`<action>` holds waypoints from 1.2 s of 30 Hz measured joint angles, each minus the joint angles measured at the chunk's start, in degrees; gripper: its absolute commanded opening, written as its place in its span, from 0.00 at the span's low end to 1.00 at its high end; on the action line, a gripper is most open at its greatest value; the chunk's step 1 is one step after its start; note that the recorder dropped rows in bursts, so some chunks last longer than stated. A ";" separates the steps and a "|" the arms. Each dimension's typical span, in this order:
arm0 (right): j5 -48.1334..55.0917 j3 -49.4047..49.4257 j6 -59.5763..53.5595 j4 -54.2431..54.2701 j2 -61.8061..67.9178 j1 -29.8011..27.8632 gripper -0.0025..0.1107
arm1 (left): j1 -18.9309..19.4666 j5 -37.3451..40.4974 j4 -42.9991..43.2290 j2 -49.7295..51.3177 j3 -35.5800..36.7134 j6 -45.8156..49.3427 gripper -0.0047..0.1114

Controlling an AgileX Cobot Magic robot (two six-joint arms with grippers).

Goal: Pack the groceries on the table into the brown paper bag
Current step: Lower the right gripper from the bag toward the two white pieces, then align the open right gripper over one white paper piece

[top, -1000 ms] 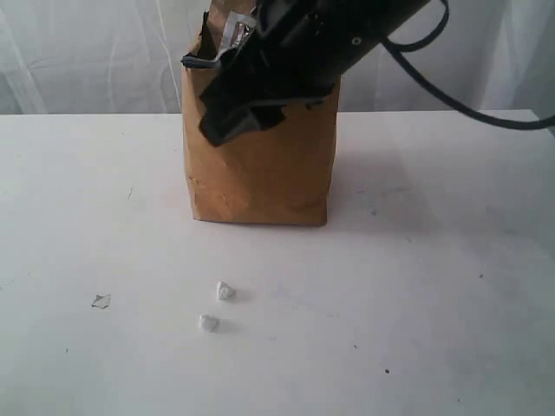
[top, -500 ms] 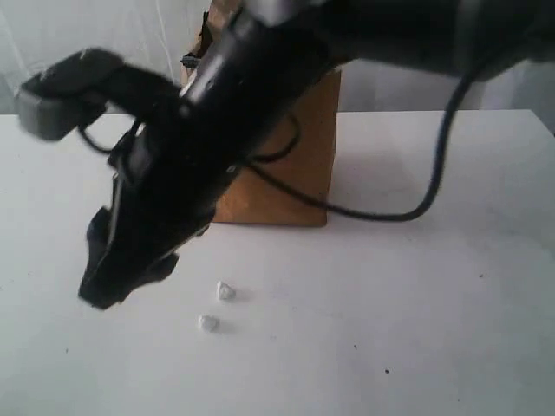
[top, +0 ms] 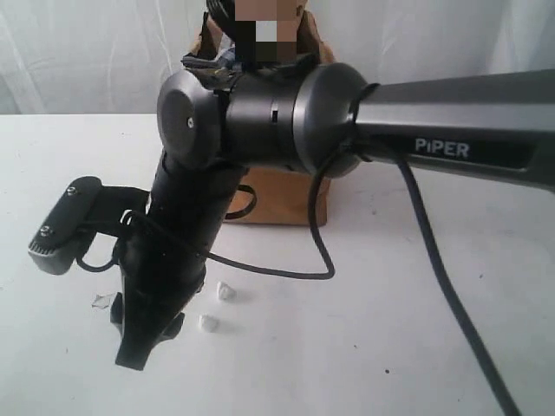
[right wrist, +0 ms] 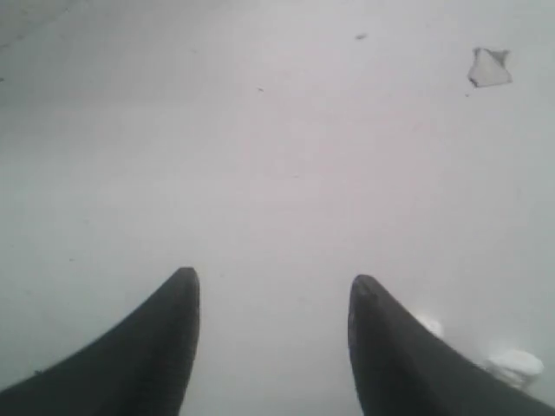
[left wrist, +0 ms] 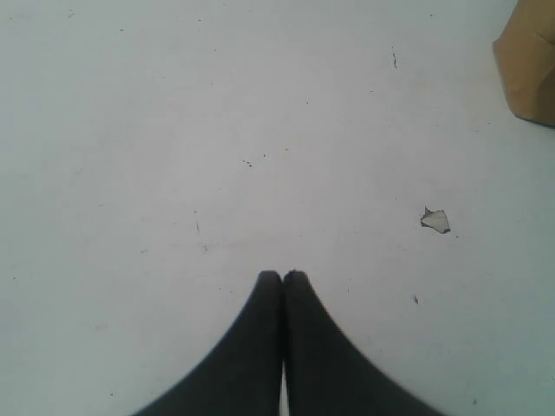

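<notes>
The brown paper bag (top: 279,196) stands upright at the back of the table (top: 416,329), mostly hidden behind my right arm. Something dark shows at its mouth (top: 201,61). No loose groceries show on the tabletop. My right gripper (top: 152,342) points down well above the table at the front left, in front of the bag. Its jaws are open with nothing between them (right wrist: 275,277). My left gripper (left wrist: 283,274) is shut and empty over bare table, with a corner of the bag (left wrist: 529,69) off to one side. It does not appear in the exterior view.
A small clear scrap (top: 101,301) and two white crumbs (top: 225,291) (top: 208,322) lie beside the right gripper. The scrap (right wrist: 490,68) and a crumb (right wrist: 516,364) also show in the right wrist view. The right arm's cable (top: 408,217) loops across the middle.
My right arm has swung from the bag's mouth down and forward to the front left of the table, staying open and empty.
</notes>
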 measured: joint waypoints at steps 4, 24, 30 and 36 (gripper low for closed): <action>-1.41 0.00 1.30 -7.83 0.14 0.00 0.46 | 0.00 0.00 0.00 0.00 0.00 0.00 0.04; -0.14 -0.22 23.15 -20.71 5.42 -4.67 0.36 | 0.00 0.00 0.00 0.00 0.00 0.00 0.04; 0.20 -0.22 23.67 -20.71 5.42 -4.67 0.36 | 0.00 0.00 0.00 0.00 0.00 0.00 0.04; 0.32 -0.22 23.67 -20.71 5.42 -4.67 0.36 | 0.00 0.12 0.00 -1.01 0.00 0.00 0.04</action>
